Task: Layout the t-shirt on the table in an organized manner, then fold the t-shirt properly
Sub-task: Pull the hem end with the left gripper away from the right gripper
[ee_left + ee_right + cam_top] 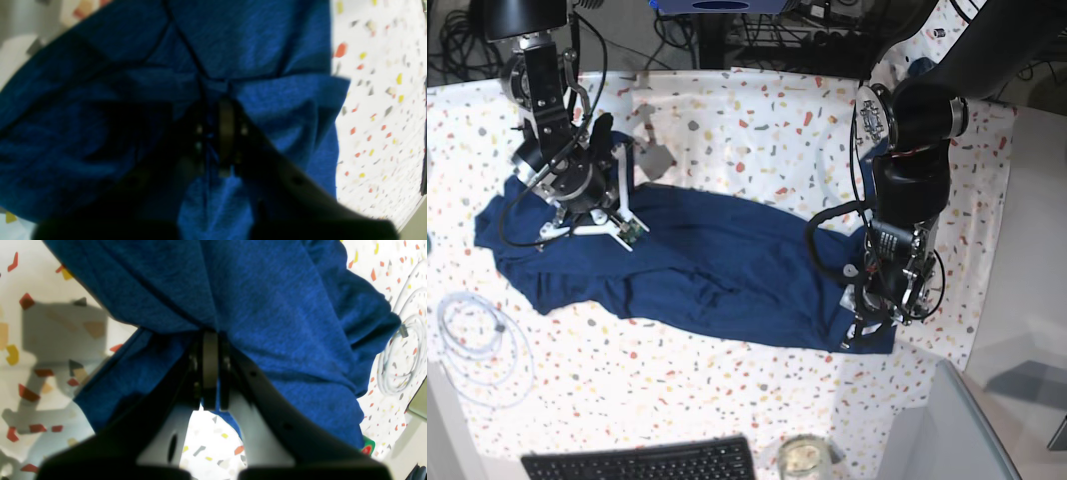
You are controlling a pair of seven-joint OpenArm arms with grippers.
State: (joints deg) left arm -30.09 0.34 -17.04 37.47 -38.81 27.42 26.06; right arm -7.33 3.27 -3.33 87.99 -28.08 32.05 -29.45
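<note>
The navy t-shirt (pixel 707 265) lies stretched and wrinkled across the speckled table (pixel 757 130), from the left side to the right edge. My right gripper (pixel 587 225) is at the shirt's upper left part. In the right wrist view it (pixel 210 336) is shut on a bunched fold of the t-shirt (pixel 273 306), held above the table (pixel 50 333). My left gripper (pixel 867 335) is at the shirt's right end near the table's edge. In the left wrist view it (pixel 217 103) is closing on gathered cloth of the t-shirt (pixel 250 43).
A coiled white cable (pixel 477 340) lies on the table at the front left and also shows in the right wrist view (pixel 400 356). A black keyboard (pixel 642 462) and a glass jar (pixel 805 457) sit at the front edge. A plain grey surface (pixel 972 425) adjoins at the front right.
</note>
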